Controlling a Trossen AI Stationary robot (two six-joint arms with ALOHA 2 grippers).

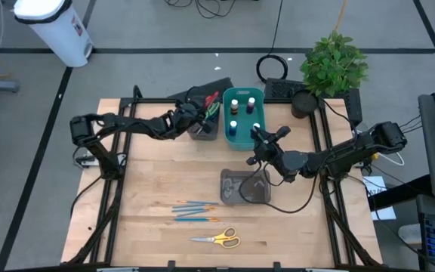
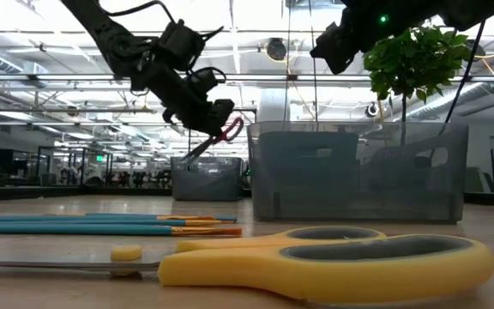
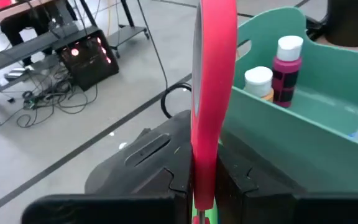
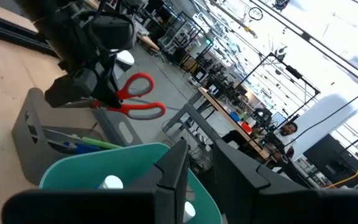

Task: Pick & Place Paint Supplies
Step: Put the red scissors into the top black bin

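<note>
The left gripper (image 1: 202,115) pinches the red scissors (image 4: 132,96) above the grey tray (image 1: 202,132). At 3 o'clock, the right gripper (image 1: 261,138) hangs loose by the teal bin (image 1: 242,142).

Left arm stretched across the rear of the tabletop, left claw (image 1: 202,113) raised and clamped on red scissors (image 4: 132,98), right arm reaching in from the right, right claw (image 1: 263,140) raised, fingers parted
</note>
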